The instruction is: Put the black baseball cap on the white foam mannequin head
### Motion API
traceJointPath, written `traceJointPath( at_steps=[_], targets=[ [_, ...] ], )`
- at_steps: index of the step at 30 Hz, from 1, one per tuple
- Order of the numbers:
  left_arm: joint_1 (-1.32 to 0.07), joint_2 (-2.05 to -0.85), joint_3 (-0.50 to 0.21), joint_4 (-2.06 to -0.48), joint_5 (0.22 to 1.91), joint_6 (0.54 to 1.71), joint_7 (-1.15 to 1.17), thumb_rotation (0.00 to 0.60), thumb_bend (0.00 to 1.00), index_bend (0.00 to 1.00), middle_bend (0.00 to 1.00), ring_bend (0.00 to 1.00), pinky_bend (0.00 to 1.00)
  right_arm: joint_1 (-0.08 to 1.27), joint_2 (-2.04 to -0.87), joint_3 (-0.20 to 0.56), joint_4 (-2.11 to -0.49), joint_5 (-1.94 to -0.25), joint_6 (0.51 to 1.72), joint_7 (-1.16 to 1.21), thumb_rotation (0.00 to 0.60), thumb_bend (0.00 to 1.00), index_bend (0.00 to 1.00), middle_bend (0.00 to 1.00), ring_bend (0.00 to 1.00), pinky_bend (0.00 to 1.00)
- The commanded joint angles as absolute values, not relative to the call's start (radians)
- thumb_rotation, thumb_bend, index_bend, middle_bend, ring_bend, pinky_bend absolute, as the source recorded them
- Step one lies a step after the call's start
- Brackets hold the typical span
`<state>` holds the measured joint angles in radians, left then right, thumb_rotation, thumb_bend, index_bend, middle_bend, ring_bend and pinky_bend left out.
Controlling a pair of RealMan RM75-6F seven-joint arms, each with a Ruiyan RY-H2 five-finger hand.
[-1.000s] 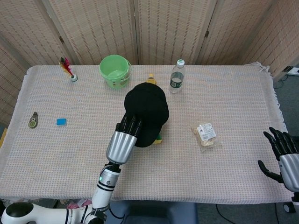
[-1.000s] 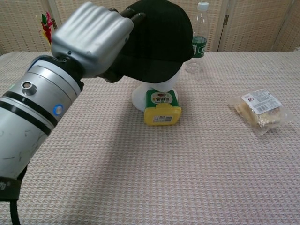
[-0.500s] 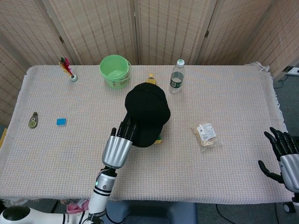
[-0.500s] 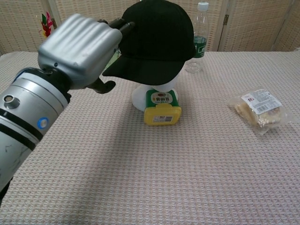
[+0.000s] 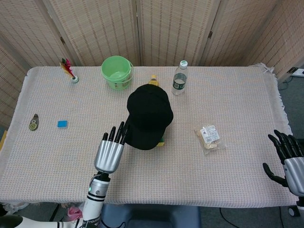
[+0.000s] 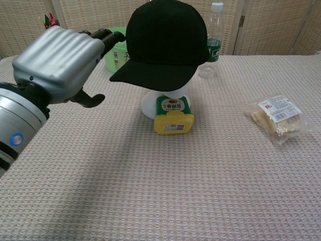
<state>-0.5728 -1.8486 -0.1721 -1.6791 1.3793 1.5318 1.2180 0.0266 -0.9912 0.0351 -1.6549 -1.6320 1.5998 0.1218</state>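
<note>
Fingers of left hand spread apart, empty, tips just short of the cap's brim edge; no contact visible in the chest view. Right hand well apart from the cap, at the surface's right edge, fingers apart, holding nothing.

Black baseball cap seated on the white foam mannequin head; only the white base and neck visible beneath the brim. Crown rounded and full, brim projecting toward the left hand and slightly downward. Fabric matte, no logo discernible.

Step in hand, by judgement: placement done, release and clearance. Next move calls for drawing the left hand away from the brim without snagging it; cap seat to be checked for level, since tilt cannot be confirmed from these views.

Yellow-and-green container touching the front of the mannequin base. Water bottle and green bucket behind the cap; packaged snack well to its right on the woven surface.
</note>
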Motion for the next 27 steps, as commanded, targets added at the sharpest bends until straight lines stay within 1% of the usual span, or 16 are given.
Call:
traceJointPath(
  at_steps=[1,6,12,17,23,27],
  targets=[
    [-0.549,-1.816,-0.178,-1.694,1.363,1.535,1.169,0.600,0.27,0.11,0.15,0.26,0.52,0.029,-0.992,0.037,-1.656,-1.626,1.594,0.117,0.600,0.33,0.00,0.00,0.00,0.00],
    [-0.521,-1.753,-0.183,-1.753,1.358,1.543,1.120,0.600,0.27,0.11,0.15,0.26,0.52,0.030,-0.992,0.038,-1.660,-1.619,1.588,0.115,0.600,0.33,0.00,0.00,0.00,0.00],
    [-0.481,-1.633,-0.182,-1.809,1.372,1.550,1.026,0.600,0.27,0.11,0.15,0.26,0.52,0.029,-0.992,0.039,-1.665,-1.616,1.588,0.106,0.600,0.33,0.00,0.00,0.00,0.00],
    [-0.467,-1.560,-0.183,-1.781,1.374,1.515,0.879,0.600,0.27,0.12,0.15,0.26,0.52,0.024,-0.996,0.038,-1.669,-1.620,1.596,0.095,0.600,0.33,0.00,0.00,0.00,0.00],
    [-0.441,-1.464,-0.196,-1.748,1.325,1.463,0.702,0.600,0.27,0.12,0.15,0.24,0.50,0.022,-1.002,0.037,-1.672,-1.625,1.599,0.075,0.600,0.33,0.00,0.00,0.00,0.00],
    [-0.411,-1.398,-0.189,-1.728,1.307,1.449,0.609,0.600,0.27,0.13,0.15,0.22,0.49,0.022,-1.005,0.037,-1.674,-1.624,1.598,0.064,0.600,0.33,0.00,0.00,0.00,0.00]
  ],
)
